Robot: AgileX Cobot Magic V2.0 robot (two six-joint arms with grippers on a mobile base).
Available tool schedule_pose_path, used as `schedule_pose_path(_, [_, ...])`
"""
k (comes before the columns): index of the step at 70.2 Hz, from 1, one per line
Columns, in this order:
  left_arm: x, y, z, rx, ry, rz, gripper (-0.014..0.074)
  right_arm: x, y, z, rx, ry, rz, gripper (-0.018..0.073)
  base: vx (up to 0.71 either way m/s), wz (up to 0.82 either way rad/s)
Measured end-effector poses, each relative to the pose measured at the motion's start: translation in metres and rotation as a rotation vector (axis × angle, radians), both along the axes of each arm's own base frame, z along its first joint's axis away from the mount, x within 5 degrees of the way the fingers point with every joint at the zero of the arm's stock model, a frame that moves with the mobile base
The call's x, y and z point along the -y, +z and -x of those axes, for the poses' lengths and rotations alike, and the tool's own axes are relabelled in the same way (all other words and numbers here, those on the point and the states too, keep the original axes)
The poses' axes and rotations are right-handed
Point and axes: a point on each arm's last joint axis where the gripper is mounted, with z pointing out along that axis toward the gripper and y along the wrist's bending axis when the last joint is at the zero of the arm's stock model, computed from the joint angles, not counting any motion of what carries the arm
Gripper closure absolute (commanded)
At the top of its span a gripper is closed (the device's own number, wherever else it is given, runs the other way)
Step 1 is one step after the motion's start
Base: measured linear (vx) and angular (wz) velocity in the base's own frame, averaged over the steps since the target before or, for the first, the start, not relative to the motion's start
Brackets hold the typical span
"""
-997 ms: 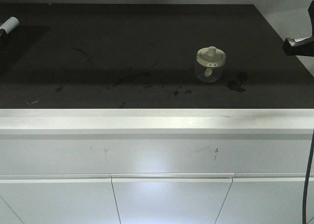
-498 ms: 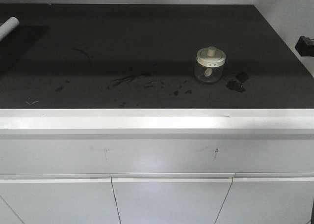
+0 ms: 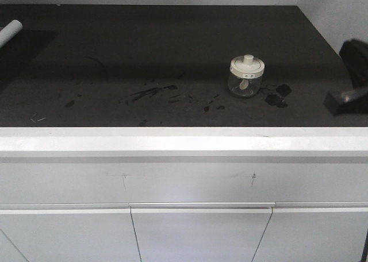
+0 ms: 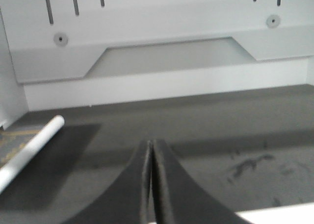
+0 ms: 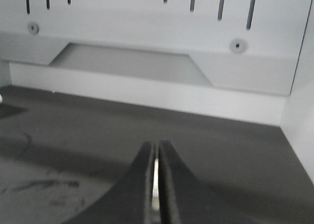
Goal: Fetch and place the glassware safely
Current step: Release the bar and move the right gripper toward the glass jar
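The glass jar (image 3: 247,76) stands upright on the dark bench (image 3: 172,43), right of the middle and closer to the front edge than the back, with its cream lid and knob on top. Dark smudges (image 3: 277,95) lie just beside it toward the right edge. The right hand (image 5: 156,182) is the nearer one. In the front view it is a blurred dark shape at the bench's right edge, so the jar lies to its left, apart from it. Only a pale strip of the jar appears between the fingers in the right wrist view. The right hand's fingers are pressed almost together and hold nothing. The left hand (image 4: 151,182) is likewise closed and empty, in front of the bench, facing its left part. Any grasp would probably need the right hand opened first.
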Motion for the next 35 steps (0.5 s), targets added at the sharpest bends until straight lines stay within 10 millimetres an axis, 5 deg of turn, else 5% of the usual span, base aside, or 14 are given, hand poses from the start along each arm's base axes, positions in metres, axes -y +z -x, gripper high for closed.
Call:
schedule_pose_path(16, [-0.002, -0.025, 0.026, -0.082, 0.013, 0.002, 0.0603, 0.001, -0.021, 0.021, -0.027, 0.0, 0.0, 0.056, 0.0, 0.0])
schedule_pose_path(35, [-0.004, -0.042, 0.039, -0.142, 0.022, -0.002, 0.0603, 0.002, -0.028, 0.024, -0.05, -0.004, 0.005, 0.056, 0.0, 0.0])
